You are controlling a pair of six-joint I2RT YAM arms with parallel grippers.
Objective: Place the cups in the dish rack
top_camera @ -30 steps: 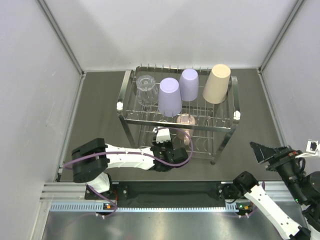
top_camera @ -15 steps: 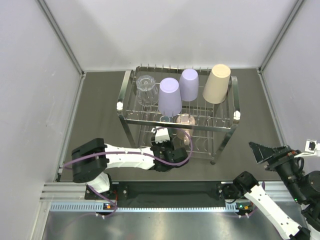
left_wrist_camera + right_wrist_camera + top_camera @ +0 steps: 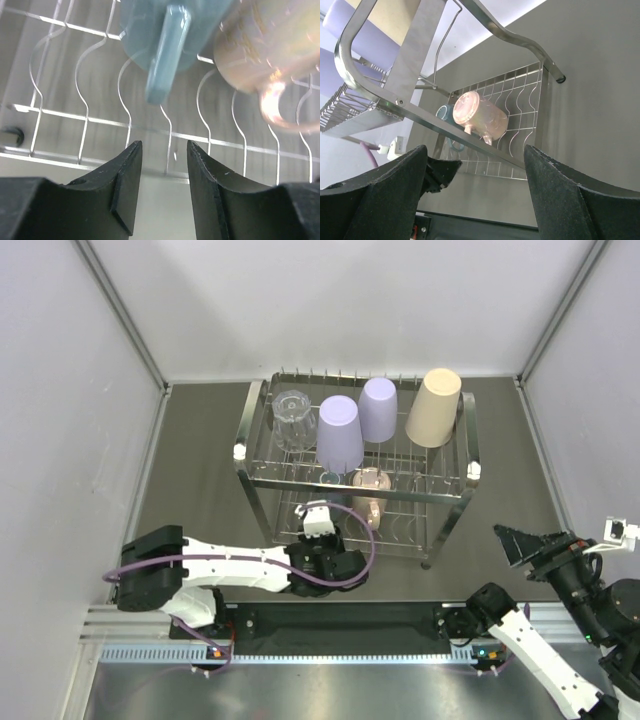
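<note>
The chrome dish rack [image 3: 290,480] stands mid-table. Its upper tier holds a clear glass [image 3: 292,410], two lavender tumblers [image 3: 340,435] [image 3: 378,408] and a beige tumbler [image 3: 434,407], all upside down. The pink mug [image 3: 370,485] lies on the lower tier, with the teal mug [image 3: 170,30] beside it, handle towards my left gripper. Both mugs show in the right wrist view: pink [image 3: 480,115], teal [image 3: 444,116]. My left gripper [image 3: 162,145] is open and empty, just outside the lower tier's front edge. My right gripper [image 3: 475,150] is open and empty, off to the rack's right.
Grey walls close in the table on three sides. The rack's lower wire shelf [image 3: 100,120] lies right in front of my left fingers. A rack leg [image 3: 559,77] stands on the dark table surface near my right arm [image 3: 560,570].
My left gripper has drawn back from the rack's lower tier towards the near edge, leaving the teal mug on the shelf. The right arm has barely moved.
</note>
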